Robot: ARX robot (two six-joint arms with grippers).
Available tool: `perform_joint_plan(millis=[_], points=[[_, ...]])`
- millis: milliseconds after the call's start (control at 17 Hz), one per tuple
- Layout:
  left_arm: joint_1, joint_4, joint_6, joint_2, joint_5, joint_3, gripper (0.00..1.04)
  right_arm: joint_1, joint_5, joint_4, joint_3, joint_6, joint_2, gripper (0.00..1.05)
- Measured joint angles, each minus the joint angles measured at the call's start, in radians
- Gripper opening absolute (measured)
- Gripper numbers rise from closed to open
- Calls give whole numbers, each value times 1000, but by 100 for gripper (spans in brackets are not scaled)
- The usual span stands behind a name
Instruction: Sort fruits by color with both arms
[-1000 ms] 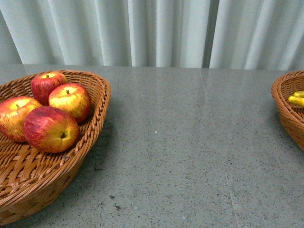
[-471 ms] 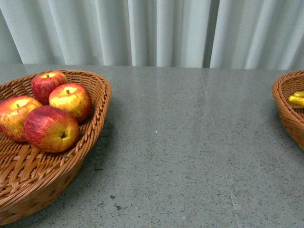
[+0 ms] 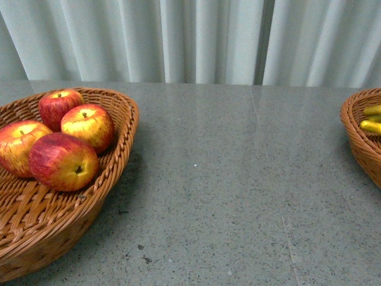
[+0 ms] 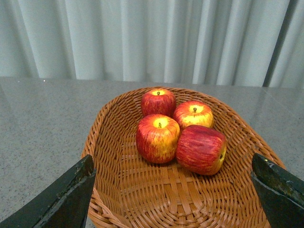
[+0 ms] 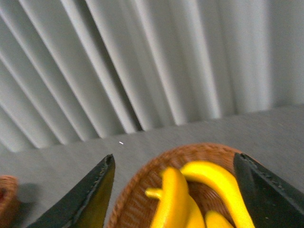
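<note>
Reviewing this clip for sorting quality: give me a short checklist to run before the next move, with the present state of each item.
1. Four apples together in the left basket: ok.
2. Bananas in the right basket: ok.
3. Table between the baskets free of stray fruit: ok.
4. Left gripper open, holding nothing: ok.
5. Right gripper open, holding nothing: ok.
6. Full banana count: cannot tell.

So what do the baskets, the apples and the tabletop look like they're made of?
The left basket and the right basket look like woven wicker or rattan, with brown strands crossing over ribs. The apples are glossy with very even red-yellow streaks, so possibly plastic replicas, though I can't confirm that. The tabletop looks like polished grey speckled stone or a laminate imitation, and it faintly reflects the curtain.
</note>
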Motion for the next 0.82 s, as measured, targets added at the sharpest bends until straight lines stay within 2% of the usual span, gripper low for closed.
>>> perform_joint_plan(millis=[118, 235, 412, 471, 824], points=[[0, 0, 0, 0, -1, 0, 98, 23, 175, -239, -194, -231, -323, 50], [0, 0, 0, 0, 0, 0, 98, 51, 220, -352, -286, -287, -525, 34], [0, 0, 0, 0, 0, 0, 98, 192, 342, -398, -356, -319, -717, 4], [0, 0, 0, 0, 0, 0, 98, 223, 374, -403, -368, -327, -743, 2], [0, 0, 0, 0, 0, 0, 98, 417, 572, -472, -450, -332, -887, 2]])
